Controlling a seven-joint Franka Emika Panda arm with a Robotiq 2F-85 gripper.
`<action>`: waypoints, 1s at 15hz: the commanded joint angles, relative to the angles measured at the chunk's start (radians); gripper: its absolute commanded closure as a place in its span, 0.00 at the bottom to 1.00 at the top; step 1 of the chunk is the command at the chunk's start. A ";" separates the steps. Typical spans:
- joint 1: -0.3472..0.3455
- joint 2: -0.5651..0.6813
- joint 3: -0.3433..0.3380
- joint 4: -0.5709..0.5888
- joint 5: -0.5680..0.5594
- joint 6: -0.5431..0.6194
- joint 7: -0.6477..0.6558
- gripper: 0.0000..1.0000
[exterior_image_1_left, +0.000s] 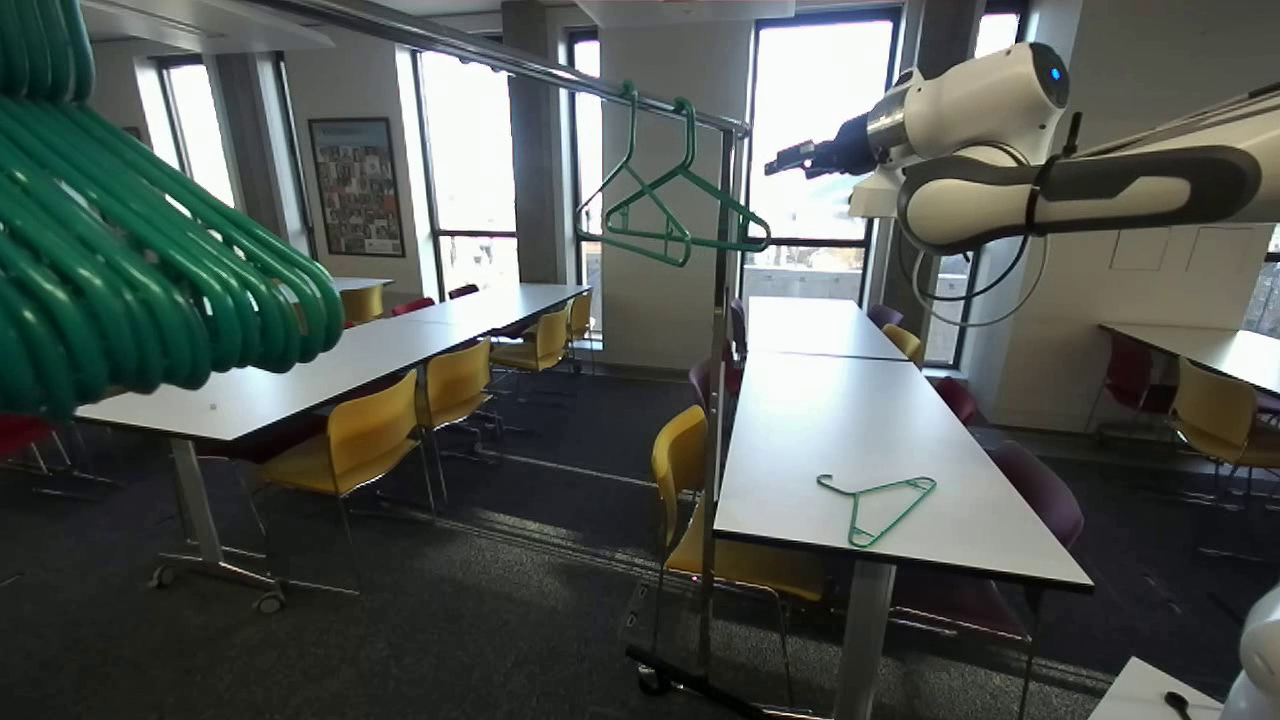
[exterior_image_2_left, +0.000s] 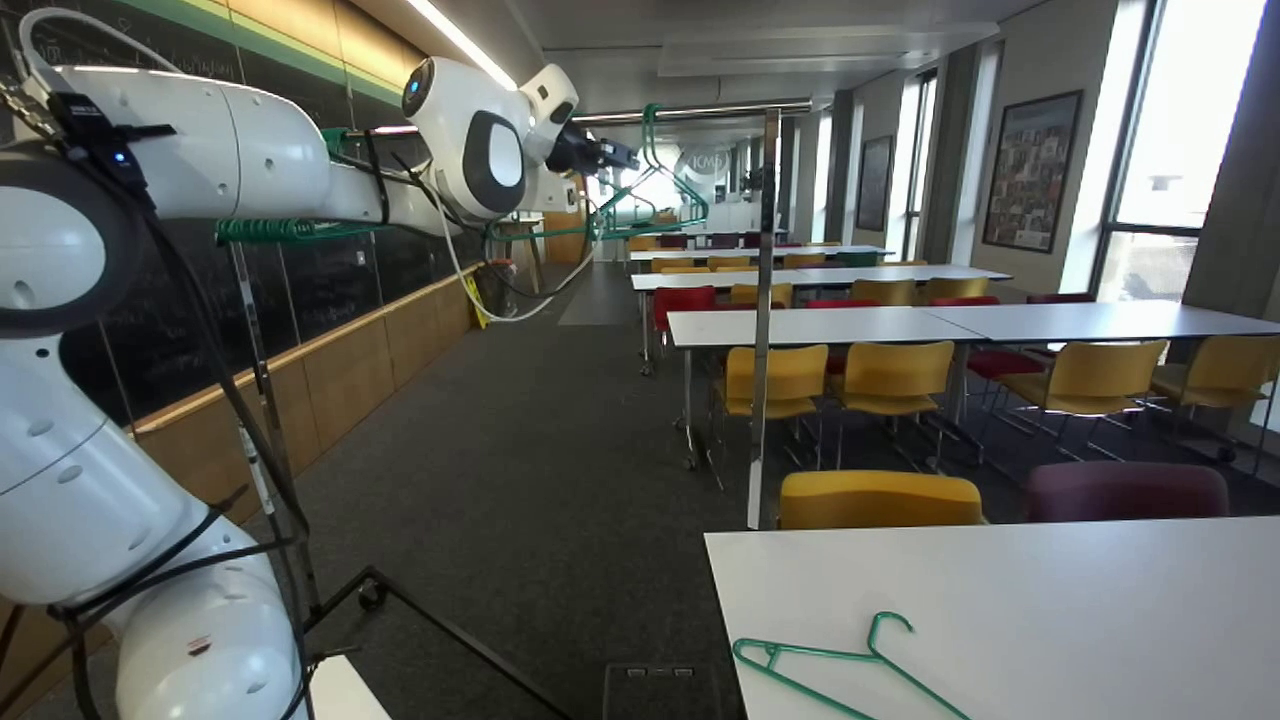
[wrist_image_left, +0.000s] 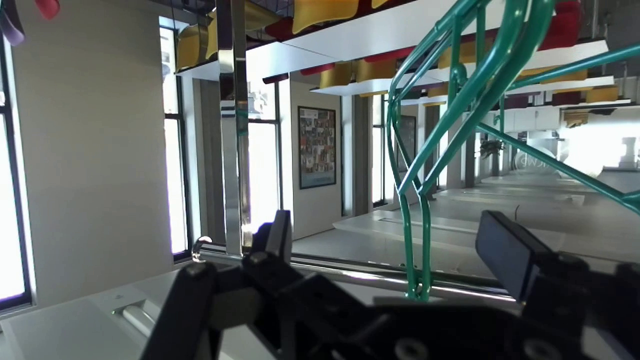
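My gripper (exterior_image_1_left: 790, 160) is open and empty, raised near the end of a metal clothes rail (exterior_image_1_left: 480, 50). It also shows in an exterior view (exterior_image_2_left: 615, 155), close to the hangers. Two green plastic hangers (exterior_image_1_left: 690, 140) hang by their hooks from the rail, one beside the other. In the wrist view, which stands upside down, my open fingers (wrist_image_left: 392, 245) are apart on either side of the two hanger necks (wrist_image_left: 426, 235). No contact is visible. Another green hanger (exterior_image_1_left: 892, 486) lies flat on a white table, also seen in an exterior view (exterior_image_2_left: 820, 652).
A dense bunch of green hangers (exterior_image_1_left: 150, 270) hangs further along the rail. The rack's upright post (exterior_image_1_left: 715, 400) stands beside the white table (exterior_image_1_left: 800, 420). The post also shows in the wrist view (wrist_image_left: 232, 150). Yellow chairs (exterior_image_1_left: 370, 430) and long tables surround it.
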 joint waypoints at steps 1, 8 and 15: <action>0.011 0.022 -0.010 0.002 0.001 0.007 -0.021 0.00; 0.011 0.098 -0.010 0.008 -0.001 -0.009 -0.033 0.00; 0.016 0.135 -0.013 0.006 0.006 -0.021 -0.047 0.00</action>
